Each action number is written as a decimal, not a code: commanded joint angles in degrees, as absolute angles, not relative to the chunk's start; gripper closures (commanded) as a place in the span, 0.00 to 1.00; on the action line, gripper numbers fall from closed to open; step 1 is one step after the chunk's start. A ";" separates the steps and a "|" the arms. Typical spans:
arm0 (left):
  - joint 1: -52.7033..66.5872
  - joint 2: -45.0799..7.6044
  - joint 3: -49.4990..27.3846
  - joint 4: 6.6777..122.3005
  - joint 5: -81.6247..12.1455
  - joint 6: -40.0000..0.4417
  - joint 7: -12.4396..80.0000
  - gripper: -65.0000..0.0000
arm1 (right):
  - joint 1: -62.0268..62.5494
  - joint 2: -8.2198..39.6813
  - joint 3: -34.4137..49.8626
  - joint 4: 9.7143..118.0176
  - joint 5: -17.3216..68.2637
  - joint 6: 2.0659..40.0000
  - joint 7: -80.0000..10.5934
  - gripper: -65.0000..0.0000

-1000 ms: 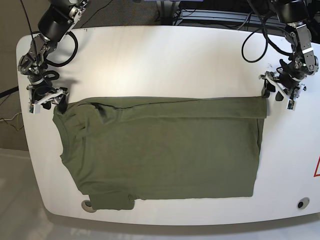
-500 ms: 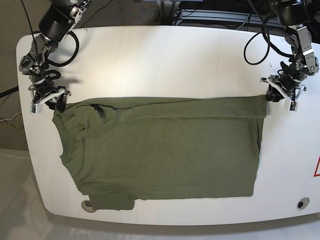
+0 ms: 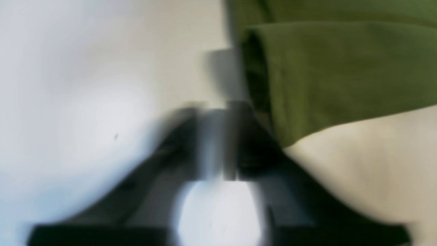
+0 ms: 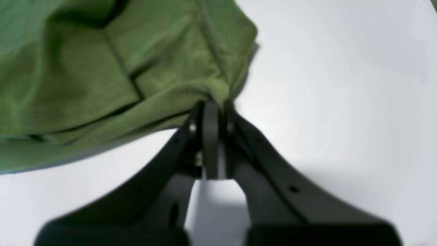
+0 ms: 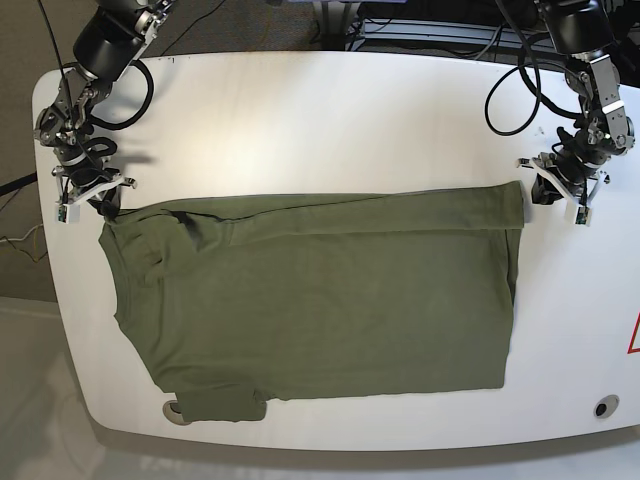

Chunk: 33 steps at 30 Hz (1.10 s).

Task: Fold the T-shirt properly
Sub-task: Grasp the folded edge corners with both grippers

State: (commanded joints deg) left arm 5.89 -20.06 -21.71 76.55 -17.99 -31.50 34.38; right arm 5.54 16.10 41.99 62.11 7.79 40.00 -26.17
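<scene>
Now both grippers are at the T-shirt's edge

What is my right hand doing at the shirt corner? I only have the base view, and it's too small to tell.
Observer: In the right wrist view, the right hand is shut, with a bunched corner of the T-shirt pinched between its tips.
Operator: And the left hand?
Observer: The left wrist view is blurred. The left hand sits right at the T-shirt's folded edge, but I cannot tell whether it holds cloth.
Operator: Does that edge lie flat?
Observer: No. Seen from the left wrist, the top layer stands open there, with a dark gap beneath it.
</scene>
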 joint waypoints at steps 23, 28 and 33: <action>4.68 -19.12 -21.47 76.19 -21.25 -31.11 35.01 0.78 | 5.44 15.22 41.76 60.60 8.05 40.00 -26.81 1.00; 4.77 -19.18 -21.04 76.54 -21.34 -31.01 34.52 0.64 | 5.65 15.25 41.91 60.43 8.00 40.00 -27.07 1.00; 4.60 -19.21 -20.43 76.31 -20.30 -31.14 34.60 0.68 | 5.48 15.32 41.84 60.86 7.73 40.00 -25.61 1.00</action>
